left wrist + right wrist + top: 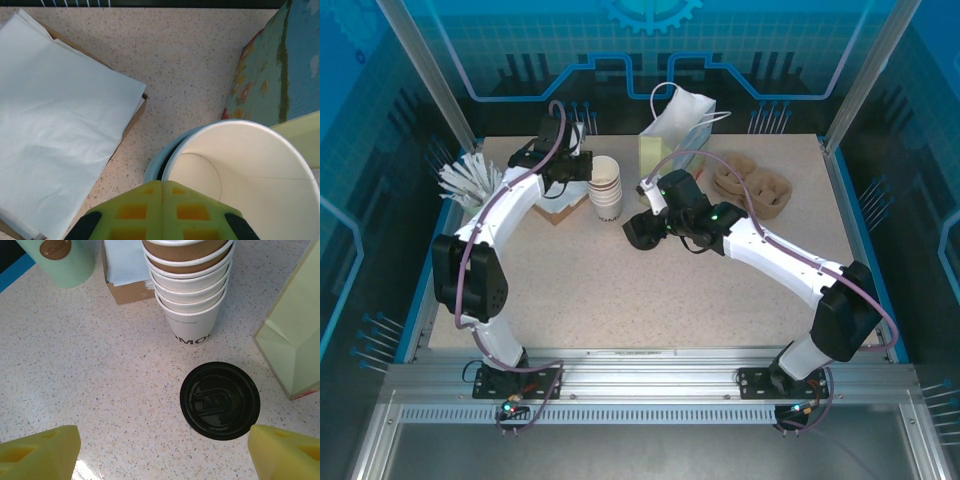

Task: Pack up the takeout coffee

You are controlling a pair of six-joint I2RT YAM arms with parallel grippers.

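Observation:
The takeout coffee (220,401) shows from straight above as a round black lid on the speckled table, its sides hidden under the lid. My right gripper (162,452) hangs over it, open wide, with the lid close to the right-hand finger (285,452); from above, the gripper (640,230) sits just in front of the cup stack. The stack of lidless paper cups (192,285) stands right behind the coffee. My left gripper (161,182) is shut on the rim of the stack's top cup (250,165), and in the top view it (588,168) is at the stack (606,188).
A cardboard box of white napkins (60,125) lies left of the stack. A pale green paper bag (295,340) stands to the right. Pulp cup carriers (752,185) lie back right, stirrers (470,180) back left, a mint canister (65,260) nearby.

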